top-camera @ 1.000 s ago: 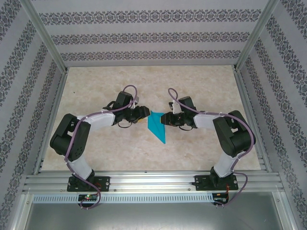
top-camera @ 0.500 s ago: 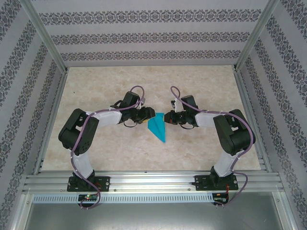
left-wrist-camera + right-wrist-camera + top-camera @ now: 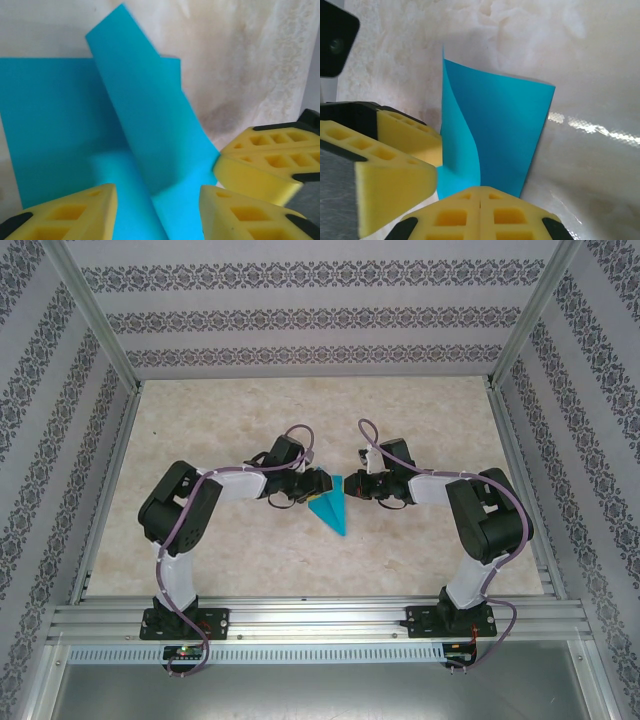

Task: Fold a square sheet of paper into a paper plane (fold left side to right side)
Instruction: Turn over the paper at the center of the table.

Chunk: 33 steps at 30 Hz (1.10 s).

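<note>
The teal sheet of paper (image 3: 330, 510) lies mid-table, folded to a pointed shape with its tip toward me. One flap (image 3: 145, 115) stands up off the flat part (image 3: 55, 125). My left gripper (image 3: 319, 483) is at the paper's upper left. In the left wrist view its jaws (image 3: 157, 215) are open, one on each side of the raised flap. My right gripper (image 3: 352, 486) meets the paper's upper right corner. In the right wrist view its tips (image 3: 480, 190) are pressed together where the curved flap (image 3: 462, 145) ends. The left fingers (image 3: 395, 185) stand close beside them.
The tabletop (image 3: 220, 420) is pale and marbled. Aluminium rails (image 3: 320, 622) run along its near edge and patterned walls (image 3: 320, 320) close the other sides. Bare table lies behind and beside both arms.
The left arm has swung right, bringing its gripper onto the paper's left side. The right gripper has shut at the paper's right corner. The paper looks narrower, with a flap raised.
</note>
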Each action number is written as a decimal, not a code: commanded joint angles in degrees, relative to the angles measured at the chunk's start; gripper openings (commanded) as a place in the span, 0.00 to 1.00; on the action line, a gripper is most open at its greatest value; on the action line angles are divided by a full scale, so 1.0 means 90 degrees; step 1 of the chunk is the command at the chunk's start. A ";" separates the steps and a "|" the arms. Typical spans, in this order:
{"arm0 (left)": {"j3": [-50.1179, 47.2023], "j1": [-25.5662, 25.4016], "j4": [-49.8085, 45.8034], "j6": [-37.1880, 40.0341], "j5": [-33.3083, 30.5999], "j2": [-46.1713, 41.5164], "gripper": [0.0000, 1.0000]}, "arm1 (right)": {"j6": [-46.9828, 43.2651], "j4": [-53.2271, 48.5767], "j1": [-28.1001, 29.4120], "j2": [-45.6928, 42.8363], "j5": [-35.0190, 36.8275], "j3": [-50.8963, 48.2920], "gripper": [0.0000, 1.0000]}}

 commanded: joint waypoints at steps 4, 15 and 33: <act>0.0249 -0.0192 0.0275 -0.0211 -0.0053 0.0249 0.44 | -0.0091 0.0209 -0.0078 -0.0011 -0.0137 -0.0151 0.06; 0.0398 -0.0335 0.0685 -0.0413 0.0046 0.0374 0.23 | -0.0031 0.0110 -0.0167 -0.0293 -0.0115 -0.0205 0.14; 0.0648 -0.0345 0.0338 -0.0182 -0.0020 -0.0132 0.06 | 0.1417 0.0170 -0.0464 -0.3306 0.0357 -0.1674 0.78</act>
